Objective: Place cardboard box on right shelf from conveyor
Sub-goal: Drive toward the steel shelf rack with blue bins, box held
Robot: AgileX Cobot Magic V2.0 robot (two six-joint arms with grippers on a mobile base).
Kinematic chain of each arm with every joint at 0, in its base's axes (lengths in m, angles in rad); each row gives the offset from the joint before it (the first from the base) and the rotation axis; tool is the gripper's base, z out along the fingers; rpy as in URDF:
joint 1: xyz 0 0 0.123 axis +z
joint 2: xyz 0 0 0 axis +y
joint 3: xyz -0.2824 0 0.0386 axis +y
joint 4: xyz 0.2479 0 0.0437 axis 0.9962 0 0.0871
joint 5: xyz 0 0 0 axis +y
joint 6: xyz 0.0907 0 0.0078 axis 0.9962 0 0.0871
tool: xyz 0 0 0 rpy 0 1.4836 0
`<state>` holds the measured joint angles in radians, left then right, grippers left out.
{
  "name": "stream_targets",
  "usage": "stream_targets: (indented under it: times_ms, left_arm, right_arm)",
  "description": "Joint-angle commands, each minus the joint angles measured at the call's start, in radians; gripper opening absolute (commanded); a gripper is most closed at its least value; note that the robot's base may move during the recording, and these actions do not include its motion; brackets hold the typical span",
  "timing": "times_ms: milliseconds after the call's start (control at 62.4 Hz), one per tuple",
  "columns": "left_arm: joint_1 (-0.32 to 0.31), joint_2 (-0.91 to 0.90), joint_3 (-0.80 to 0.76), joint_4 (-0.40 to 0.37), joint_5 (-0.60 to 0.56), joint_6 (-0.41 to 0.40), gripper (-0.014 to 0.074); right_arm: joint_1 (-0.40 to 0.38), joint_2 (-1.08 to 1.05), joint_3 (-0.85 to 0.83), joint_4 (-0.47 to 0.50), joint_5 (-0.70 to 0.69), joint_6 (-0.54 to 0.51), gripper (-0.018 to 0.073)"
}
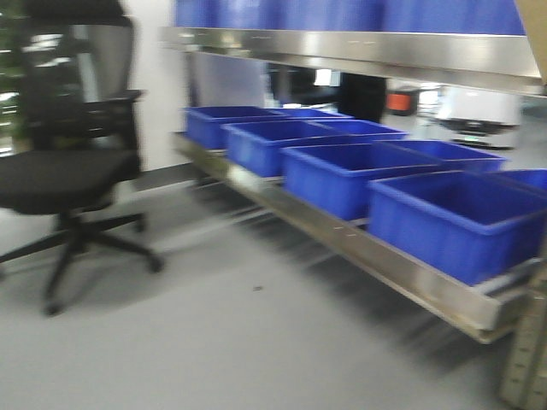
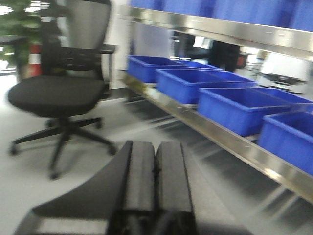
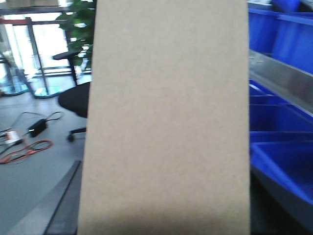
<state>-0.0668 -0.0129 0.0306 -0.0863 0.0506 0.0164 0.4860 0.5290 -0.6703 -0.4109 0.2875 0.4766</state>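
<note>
The tan cardboard box (image 3: pixel 166 122) fills the middle of the right wrist view, upright and plain, held off the floor. My right gripper is shut on it; dark fingers show at the box's lower left and lower right, and the rest is hidden behind the carton. A tan corner (image 1: pixel 537 34) shows at the top right of the front view. My left gripper (image 2: pixel 155 152) is shut and empty, its pads pressed together above the floor. The steel shelf (image 1: pixel 359 51) runs along the right, with a lower tier (image 1: pixel 342 239). The conveyor is out of view.
Several blue bins (image 1: pixel 342 175) sit in a row on the lower tier. A black office chair (image 1: pixel 68 171) stands on the grey floor at the left. Cables (image 3: pixel 24 147) lie on the floor. A perforated upright (image 1: pixel 526 359) is at the right edge.
</note>
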Motion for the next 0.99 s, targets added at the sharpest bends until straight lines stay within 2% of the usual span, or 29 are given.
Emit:
stream_targets:
  times_ms: [0, 978]
  left_arm:
    - [-0.007, -0.012, -0.004, -0.005, -0.09, -0.005, -0.0119]
    - [-0.007, -0.012, -0.004, -0.005, -0.09, -0.005, -0.0119]
  right_arm:
    - [-0.006, 0.001, -0.03, -0.027, -0.092, -0.004, 0.016]
    - [-0.006, 0.001, -0.03, -0.027, -0.092, -0.004, 0.016]
